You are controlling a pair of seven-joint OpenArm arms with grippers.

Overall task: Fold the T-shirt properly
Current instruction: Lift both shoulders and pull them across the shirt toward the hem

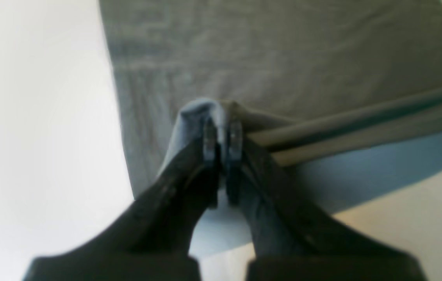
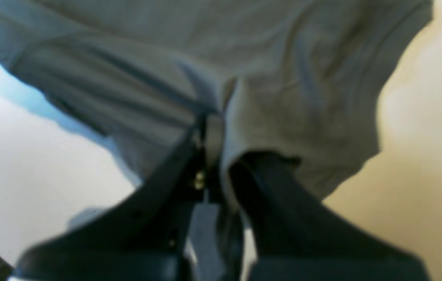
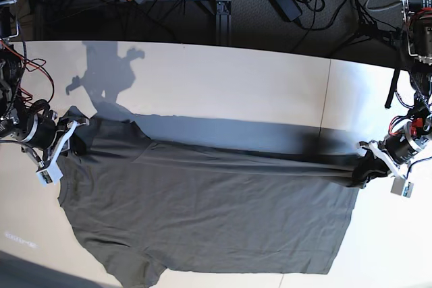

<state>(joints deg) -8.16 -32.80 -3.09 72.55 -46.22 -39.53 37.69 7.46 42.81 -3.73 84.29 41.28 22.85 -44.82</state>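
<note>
- The T-shirt (image 3: pixel 209 214) lies spread across the white desk (image 3: pixel 236 85), taking up most of the lower half of the base view, from about 9 o'clock to 3 o'clock.
- Left gripper (image 3: pixel 364 168): positioned at 3 o'clock in the base view, at the corner of the cloth on that side. Its jaws are drawn together on a bunched fold of the T-shirt (image 1: pixel 283 58); the left wrist view shows the fabric pinched between the two fingertips (image 1: pixel 209 136), with almost no gap.
- From this grip a taut ridge of cloth runs toward 2 o'clock in the left wrist view.
- Right gripper (image 3: pixel 75 134): positioned at 9 o'clock in the base view, at the sleeve end of the garment. Its jaws are likewise clamped on the T-shirt (image 2: pixel 283 78); the right wrist view shows a pleat of cloth caught between them.
- The upper edge of the cloth is lifted between the two grips and casts a shadow on the desk behind it.
- The rest of the cloth rests on the desk, wrinkled.
</note>
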